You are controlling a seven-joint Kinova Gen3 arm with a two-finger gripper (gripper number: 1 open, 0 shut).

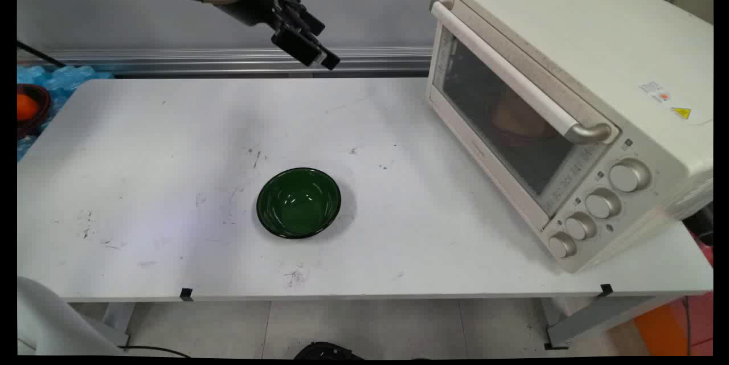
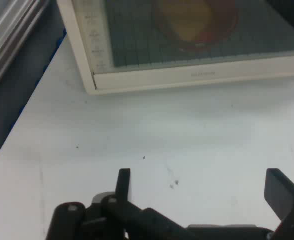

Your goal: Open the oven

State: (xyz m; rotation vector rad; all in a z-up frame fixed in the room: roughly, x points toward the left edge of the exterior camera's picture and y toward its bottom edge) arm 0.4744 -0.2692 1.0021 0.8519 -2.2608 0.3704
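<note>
My black gripper hangs high over the table's far side, tilted toward the toaster oven, open and holding nothing. In the hand view its two fingers stand wide apart around my gripper's centre, over bare white table. The cream toaster oven stands at the right with its glass door shut; behind the glass I see a brownish bowl with something orange-yellow in it. A dark green empty bowl sits on the table's middle, well below and in front of the gripper.
The oven's long handle runs across the door's top, with several knobs down its right side. At the far left edge, off the table, a dark bowl with an orange thing rests on blue wrap. An aluminium rail runs behind the table.
</note>
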